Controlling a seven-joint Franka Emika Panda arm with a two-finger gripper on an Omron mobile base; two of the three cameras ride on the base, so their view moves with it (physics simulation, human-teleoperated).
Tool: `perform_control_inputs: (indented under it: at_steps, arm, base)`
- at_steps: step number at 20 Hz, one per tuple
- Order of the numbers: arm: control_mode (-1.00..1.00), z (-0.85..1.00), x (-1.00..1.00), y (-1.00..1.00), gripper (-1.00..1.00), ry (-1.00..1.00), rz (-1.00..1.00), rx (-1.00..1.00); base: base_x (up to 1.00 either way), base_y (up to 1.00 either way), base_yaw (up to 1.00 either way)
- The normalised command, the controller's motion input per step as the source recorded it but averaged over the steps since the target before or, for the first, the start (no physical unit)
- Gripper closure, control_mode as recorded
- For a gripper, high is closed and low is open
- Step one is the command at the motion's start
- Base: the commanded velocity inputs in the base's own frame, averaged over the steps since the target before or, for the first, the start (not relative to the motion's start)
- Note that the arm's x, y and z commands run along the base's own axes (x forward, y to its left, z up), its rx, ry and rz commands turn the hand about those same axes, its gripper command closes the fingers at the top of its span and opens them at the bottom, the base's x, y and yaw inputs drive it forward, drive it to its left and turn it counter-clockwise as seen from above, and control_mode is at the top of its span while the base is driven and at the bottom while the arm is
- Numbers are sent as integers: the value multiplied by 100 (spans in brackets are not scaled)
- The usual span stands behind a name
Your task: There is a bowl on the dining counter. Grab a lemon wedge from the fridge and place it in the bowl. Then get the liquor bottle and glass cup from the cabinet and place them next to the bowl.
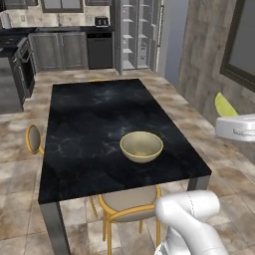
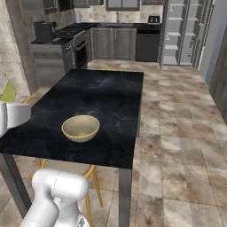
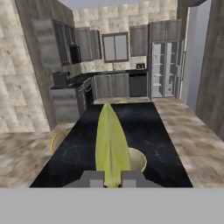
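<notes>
Bowl: while the wide, round, pale yellow-beige bowl (image 1: 141, 145) sits on the dining counter (image 1: 89, 119), nothing shows inside it; its inner wall looks smooth and bare.
Fridge: the tall grey fridge (image 1: 134, 35) stands at the far end of the room with its doors swung wide, white shelves (image 2: 175, 33) on show; what is on them is too small to tell.
Counter: a thick black marbled slab, rectangular, on grey legs, with a yellow-legged round stool (image 1: 130, 204) tucked under the near edge.
Floor: mottled brown and beige tiles.
Lemon wedge: there it is, the lemon wedge (image 3: 112, 146), a slim pointed yellow-green sliver standing upright in the hand view, with the bowl just behind it in that view.
Gripper: the gripper (image 3: 112, 179) is clamped on the wedge, a dark finger tip (image 3: 92, 178) pressed to each side of its lower end.
Position: the wedge is up in the air beside the counter, off its edge and apart from the bowl.
</notes>
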Motion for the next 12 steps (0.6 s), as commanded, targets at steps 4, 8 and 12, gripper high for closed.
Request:
perform_control_inputs:
  at_steps: [4,8,12]
  arm:
    - [100,0,0,0,100,0,0,0]
    - [-100,-1,25,1,100,5,-1,0]
    - [-100,-24,100,12,100,40,-1,0]
  base:
    - [95,0,-5]
    - [73,0,-4]
    - [0,0,0]
